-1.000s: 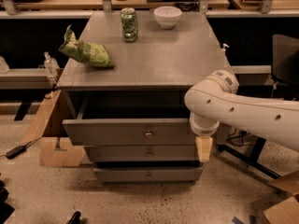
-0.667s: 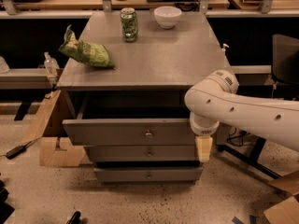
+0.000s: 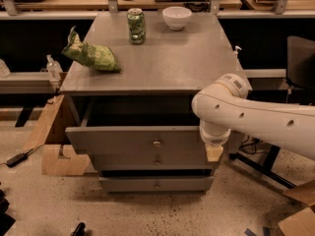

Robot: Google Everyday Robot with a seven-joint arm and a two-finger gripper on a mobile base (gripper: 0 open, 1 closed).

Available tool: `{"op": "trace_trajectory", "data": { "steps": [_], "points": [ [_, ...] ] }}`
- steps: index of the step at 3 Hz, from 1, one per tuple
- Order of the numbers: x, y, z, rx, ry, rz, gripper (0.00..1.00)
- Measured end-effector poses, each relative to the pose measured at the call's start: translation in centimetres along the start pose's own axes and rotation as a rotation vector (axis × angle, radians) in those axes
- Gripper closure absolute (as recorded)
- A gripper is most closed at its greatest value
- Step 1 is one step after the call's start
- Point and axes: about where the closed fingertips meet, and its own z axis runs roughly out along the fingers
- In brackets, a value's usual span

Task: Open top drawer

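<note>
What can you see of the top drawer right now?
The top drawer stands pulled out, its dark inside showing below the table. Its front is flat, grey and level, and looks like painted metal, with one small round knob at centre. The end effector hangs at the front's right end; whether they touch is unclear.

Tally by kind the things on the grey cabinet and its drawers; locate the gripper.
Green soda can: 1
White bowl: 1
Green crumpled snack bag: 1
Grey drawers: 3, the wide top drawer pulled out
Total: 6
Gripper: at the top drawer's right end.
</note>
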Motion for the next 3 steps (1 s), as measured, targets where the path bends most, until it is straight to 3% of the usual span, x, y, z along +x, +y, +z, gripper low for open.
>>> {"op": "trace_trajectory", "data": {
  "steps": [1,2,3],
  "points": [
    [0.4,2.6,-0.9,-0.06,0.026,0.031,0.65],
    [0.5,2.5,-1.7,-0.06,0.026,0.031,0.88],
    [0.6,2.3,-2.3,-0.06,0.026,0.031,1.0]
  ]
}}
